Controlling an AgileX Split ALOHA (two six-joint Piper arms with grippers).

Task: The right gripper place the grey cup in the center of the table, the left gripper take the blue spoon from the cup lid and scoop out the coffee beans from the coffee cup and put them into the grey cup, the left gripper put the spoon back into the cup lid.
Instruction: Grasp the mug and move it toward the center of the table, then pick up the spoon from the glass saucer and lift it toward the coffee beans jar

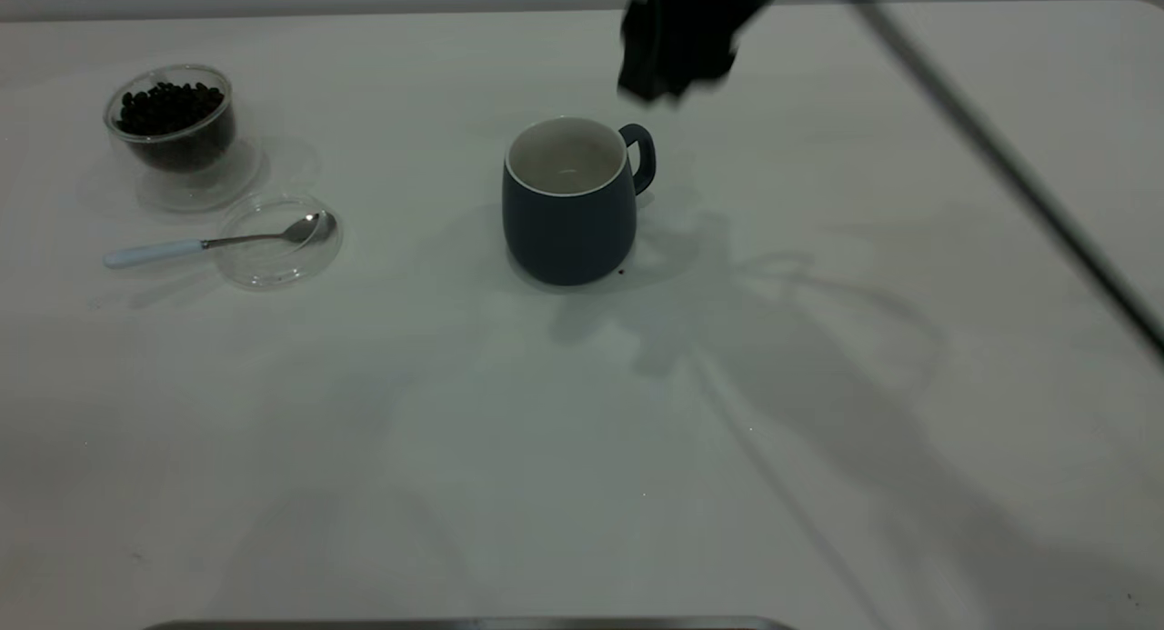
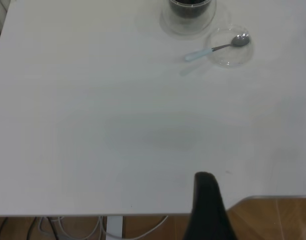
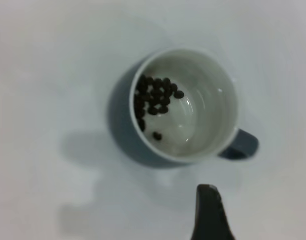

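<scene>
The grey cup (image 1: 568, 212) stands upright near the middle of the table (image 1: 582, 448), its handle toward the back right. In the right wrist view the cup (image 3: 208, 100) holds several coffee beans (image 3: 153, 97). The coffee cup (image 1: 173, 125), full of coffee beans (image 1: 170, 105), stands at the back left. The blue spoon (image 1: 218, 242) lies with its bowl on the cup lid (image 1: 273, 265) and its handle sticking out above the table. My right gripper (image 1: 682, 39) hovers above and to the right of the grey cup, touching nothing. My left gripper (image 2: 205, 200) is off the table's edge, far from the spoon (image 2: 218, 48).
A dark cable (image 1: 1000, 157) runs diagonally across the right side. A small dark speck (image 1: 621, 271) lies by the grey cup's base. In the left wrist view the table edge and wooden floor (image 2: 273, 220) show, with the coffee cup (image 2: 191, 7) and lid (image 2: 230, 57) far off.
</scene>
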